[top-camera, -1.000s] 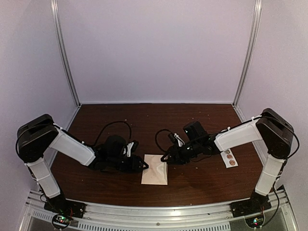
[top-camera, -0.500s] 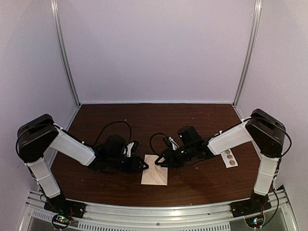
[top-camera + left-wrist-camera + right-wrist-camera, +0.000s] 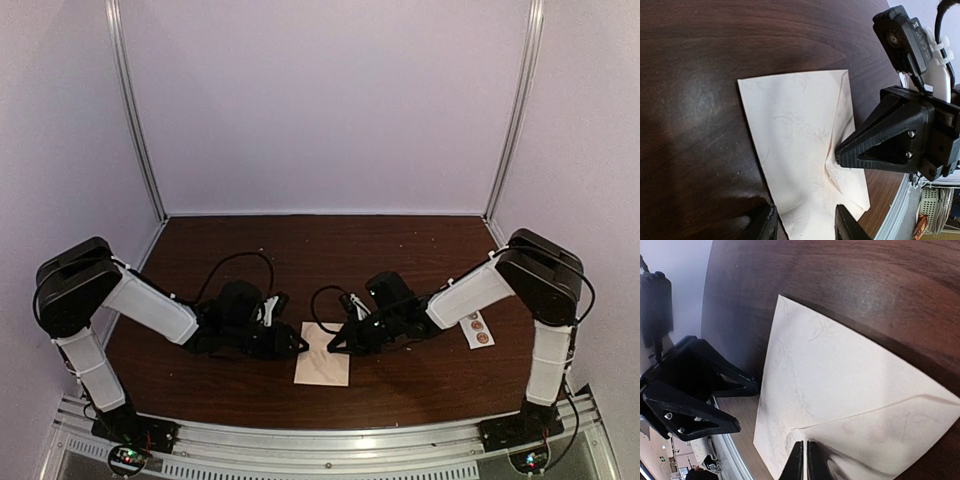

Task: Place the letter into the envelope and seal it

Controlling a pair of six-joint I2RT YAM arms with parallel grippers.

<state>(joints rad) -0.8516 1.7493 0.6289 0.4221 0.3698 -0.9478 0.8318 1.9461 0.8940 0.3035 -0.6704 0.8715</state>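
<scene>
Top external view sets the small cream-tan paper envelope flat on the dark wooden bench, midway between the two arms, a spot either can reach; the left gripper lies low at its left edge, the right gripper at its right. Left jaws stand apart with their tips at the envelope's edge, by my reading to pin it against sliding; whether they actually press the paper I cannot tell. The right jaws are closed; in the right wrist view the triangular flap runs into their tips and buckles there, so they appear to nip it — probably to lift it open or fold it over.

No off-white creased letter shows as a separate sheet; it may be inside the envelope, but the pocket's mouth is hidden. A white strip of round stickers lies near the bench's right edge — partly covered by the right forearm; their number is hard to make out.
</scene>
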